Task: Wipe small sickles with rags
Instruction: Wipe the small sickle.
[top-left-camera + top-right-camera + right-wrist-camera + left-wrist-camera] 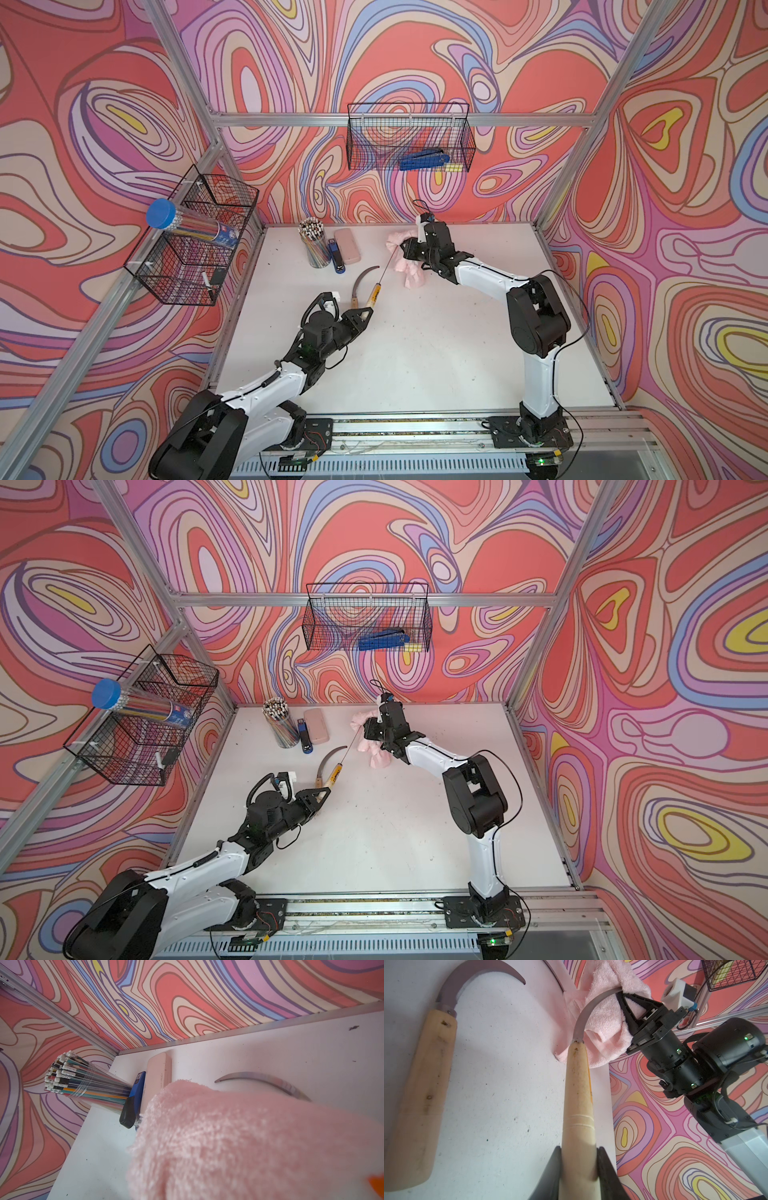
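My left gripper (365, 313) (579, 1148) is shut on the butt of a pale wooden-handled sickle (373, 296) (578, 1095) and holds it off the table, blade edge-up. My right gripper (405, 249) (619, 994) is shut on the pale pink rag (411, 272) (604, 1022), pinching it around that sickle's curved grey blade (588, 1008). In the right wrist view the rag (249, 1142) hides the jaws. A second wooden-handled sickle (358, 286) (423, 1084) lies flat just left of the held one. The held sickle's blade (266, 1081) shows beyond the rag, with an orange patch (376, 1186) at the frame's corner.
At the back left of the table stand a cup of pencils (316, 249), a blue stapler (337, 258) and a smooth pink case (347, 245). A wire basket (409, 137) hangs on the back wall. Another basket (195, 249) on the left wall holds a blue-capped tube (166, 214).
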